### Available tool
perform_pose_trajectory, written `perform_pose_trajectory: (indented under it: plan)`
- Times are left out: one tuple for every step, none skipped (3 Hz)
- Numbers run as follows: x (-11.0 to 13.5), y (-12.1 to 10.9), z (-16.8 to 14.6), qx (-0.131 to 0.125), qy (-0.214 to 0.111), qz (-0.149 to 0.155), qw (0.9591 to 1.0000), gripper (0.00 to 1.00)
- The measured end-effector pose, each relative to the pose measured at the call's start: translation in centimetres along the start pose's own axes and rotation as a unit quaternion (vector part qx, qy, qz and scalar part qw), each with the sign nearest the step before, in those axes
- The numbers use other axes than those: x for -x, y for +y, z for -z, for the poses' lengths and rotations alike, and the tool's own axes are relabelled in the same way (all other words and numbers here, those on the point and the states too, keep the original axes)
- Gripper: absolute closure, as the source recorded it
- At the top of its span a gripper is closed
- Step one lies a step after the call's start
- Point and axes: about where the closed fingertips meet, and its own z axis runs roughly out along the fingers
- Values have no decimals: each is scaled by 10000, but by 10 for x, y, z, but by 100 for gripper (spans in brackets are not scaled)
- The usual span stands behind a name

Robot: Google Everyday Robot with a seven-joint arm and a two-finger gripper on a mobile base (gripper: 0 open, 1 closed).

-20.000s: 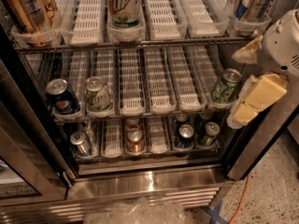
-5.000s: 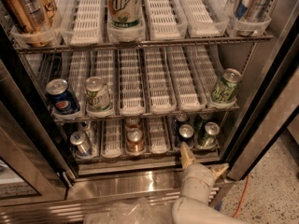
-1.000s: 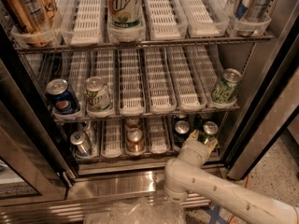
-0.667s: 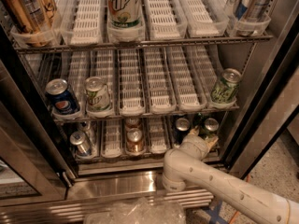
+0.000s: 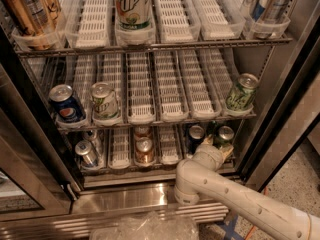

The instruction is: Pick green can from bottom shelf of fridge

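The green can (image 5: 225,133), dark green with a silver top, stands at the right end of the bottom shelf (image 5: 119,150) of the fridge (image 5: 125,198). My gripper (image 5: 216,143) reaches in from the lower right on a white arm. It sits right at the green can's front left side, between it and a dark can (image 5: 195,134). My wrist hides the green can's lower part.
The bottom shelf also holds a silver can (image 5: 87,154) and two copper cans (image 5: 144,149). On the middle rack are a blue can (image 5: 65,104), a pale green-and-white can (image 5: 104,101) and a tilted green can (image 5: 240,93). Crumpled plastic (image 5: 150,226) lies below the sill.
My arm has moved down and to the left over the sill, bringing the gripper up against the green can. The dark can and the green can have been pushed back a little.
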Motion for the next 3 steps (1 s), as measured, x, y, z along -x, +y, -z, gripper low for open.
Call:
perform_pose_trajectory:
  plan:
    - [0,0,0,0,0,0,10000,67]
    - [0,0,0,0,0,0,10000,91]
    - [0,0,0,0,0,0,10000,100]
